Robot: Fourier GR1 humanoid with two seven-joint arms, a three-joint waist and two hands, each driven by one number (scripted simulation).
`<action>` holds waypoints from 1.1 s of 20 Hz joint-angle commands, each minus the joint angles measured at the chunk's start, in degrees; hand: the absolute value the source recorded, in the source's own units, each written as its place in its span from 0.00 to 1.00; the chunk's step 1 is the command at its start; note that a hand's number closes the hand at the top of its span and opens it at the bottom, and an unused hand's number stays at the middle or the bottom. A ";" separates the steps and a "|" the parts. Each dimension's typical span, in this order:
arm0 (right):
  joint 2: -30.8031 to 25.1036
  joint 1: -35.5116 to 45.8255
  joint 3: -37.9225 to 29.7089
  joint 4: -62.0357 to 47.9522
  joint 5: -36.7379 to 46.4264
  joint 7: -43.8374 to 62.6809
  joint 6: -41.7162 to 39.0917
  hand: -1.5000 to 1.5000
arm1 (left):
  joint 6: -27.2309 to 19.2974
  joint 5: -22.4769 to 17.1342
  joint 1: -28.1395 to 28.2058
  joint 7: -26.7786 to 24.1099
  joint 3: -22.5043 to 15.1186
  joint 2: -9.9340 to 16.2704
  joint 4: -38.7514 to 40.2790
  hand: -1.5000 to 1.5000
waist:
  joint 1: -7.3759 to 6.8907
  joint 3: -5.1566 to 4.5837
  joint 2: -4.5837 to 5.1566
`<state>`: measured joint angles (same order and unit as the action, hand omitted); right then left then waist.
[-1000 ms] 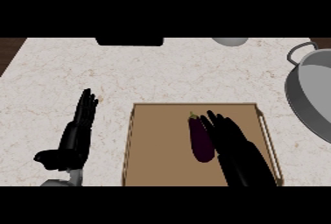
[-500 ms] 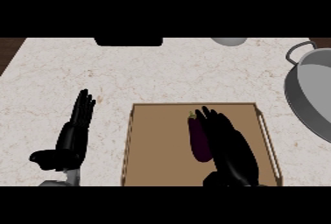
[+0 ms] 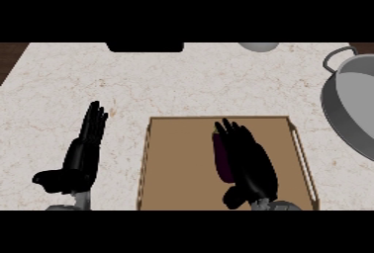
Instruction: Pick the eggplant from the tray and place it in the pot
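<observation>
A dark purple eggplant [image 3: 220,159] lies lengthwise in the brown wooden tray [image 3: 175,168]. My right hand [image 3: 254,168] lies over the eggplant's right side, fingers straight and pointing away from me, thumb near the eggplant's near end. Only the eggplant's left strip shows. I cannot tell whether the fingers touch it. The grey metal pot [image 3: 350,106] stands at the right edge, well apart from the tray. My left hand [image 3: 80,160] rests open on the counter left of the tray, fingers pointing away.
A black object [image 3: 145,47] sits at the counter's far edge and a pale round thing [image 3: 257,46] to its right. The pot's handle [image 3: 335,55] sticks out toward the back. White marble counter [image 3: 182,84] lies between tray and back edge.
My right hand has slid left across the tray, from beside the eggplant to over it, now covering most of it. The eggplant and left hand have hardly moved.
</observation>
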<state>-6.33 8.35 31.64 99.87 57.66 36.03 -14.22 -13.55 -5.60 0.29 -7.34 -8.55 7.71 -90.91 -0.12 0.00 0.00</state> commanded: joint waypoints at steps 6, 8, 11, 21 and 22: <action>1.68 0.22 -3.93 -4.10 1.63 -6.05 0.23 0.00 | 1.59 1.67 -2.74 -2.82 3.08 -2.42 5.84 0.50 | 0.13 -0.01 0.01; 0.74 -1.71 0.43 -7.19 8.19 -8.38 10.64 1.00 | -0.78 3.40 0.55 2.31 -0.41 -2.56 -2.65 0.50 | -0.09 0.02 -0.05; 0.23 0.04 -1.03 -9.40 9.35 -12.13 13.76 1.00 | 1.56 1.59 -0.40 1.32 2.63 -0.95 -0.92 0.50 | -0.09 0.01 -0.01; -0.29 6.78 -16.66 -12.82 6.31 -10.85 11.25 1.00 | 2.46 2.55 0.19 2.12 2.62 -1.54 -2.41 0.50 | -0.78 0.06 0.24; 1.87 8.33 -20.72 -15.00 7.35 -4.07 11.65 1.00 | 2.26 2.93 -1.06 0.08 1.49 -3.46 0.97 0.50 | -0.45 0.01 1.10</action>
<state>-5.07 11.28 22.86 91.04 66.05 25.11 -2.88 -11.14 -3.01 -0.07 -7.13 -6.00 5.34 -90.62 -0.25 -0.21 -0.17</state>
